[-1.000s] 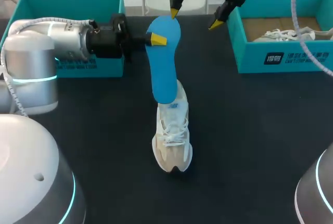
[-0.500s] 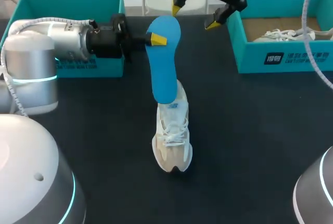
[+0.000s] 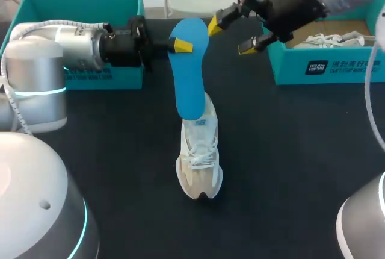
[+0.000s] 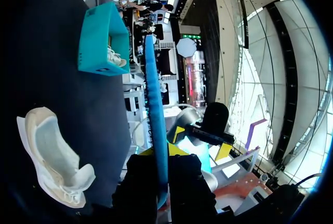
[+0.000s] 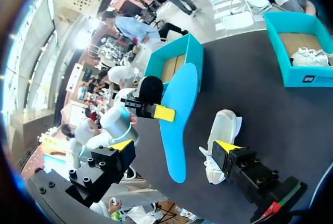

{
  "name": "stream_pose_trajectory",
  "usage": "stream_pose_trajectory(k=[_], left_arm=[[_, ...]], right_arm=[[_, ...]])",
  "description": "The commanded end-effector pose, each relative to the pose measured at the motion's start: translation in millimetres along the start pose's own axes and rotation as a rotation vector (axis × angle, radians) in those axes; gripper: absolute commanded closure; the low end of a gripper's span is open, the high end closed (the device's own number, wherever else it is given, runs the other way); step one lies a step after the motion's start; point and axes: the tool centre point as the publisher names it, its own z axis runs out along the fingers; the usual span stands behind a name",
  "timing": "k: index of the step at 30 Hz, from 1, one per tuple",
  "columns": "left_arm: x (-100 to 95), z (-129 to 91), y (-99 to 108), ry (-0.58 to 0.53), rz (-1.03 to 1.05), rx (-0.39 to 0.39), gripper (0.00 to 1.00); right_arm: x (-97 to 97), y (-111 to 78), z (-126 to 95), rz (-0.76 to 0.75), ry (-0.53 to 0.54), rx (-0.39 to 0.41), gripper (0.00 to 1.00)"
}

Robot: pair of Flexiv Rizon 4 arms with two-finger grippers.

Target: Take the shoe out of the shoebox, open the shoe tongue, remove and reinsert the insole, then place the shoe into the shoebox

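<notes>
Dark table [image 3: 289, 150] is carrying a pale shoe [image 3: 200, 156] at the near middle, with open surface lying all round it. Left gripper [image 3: 181, 46] is clamping the far end of a blue insole [image 3: 189, 69]. The head view is overlapping insole and shoe; the right wrist view is showing them apart. Right gripper [image 3: 231, 35] is hovering beyond, fingers spread and holding nothing, beside the teal shoebox [image 3: 325, 69].
</notes>
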Motion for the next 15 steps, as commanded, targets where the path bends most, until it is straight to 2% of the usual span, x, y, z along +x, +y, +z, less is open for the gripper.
stream_pose_trajectory(k=[1, 15], left_arm=[[0.5, -0.4, 1.0, -0.003, 0.0, 0.001, 1.0], [0.5, -0.4, 1.0, -0.003, 0.0, 0.001, 1.0]], right_arm=[[-10.3, -0.7, 7.7, 0.001, 0.498, 0.012, 0.0], [-28.6, 9.3, 17.1, 0.001, 0.506, 0.068, 0.0]])
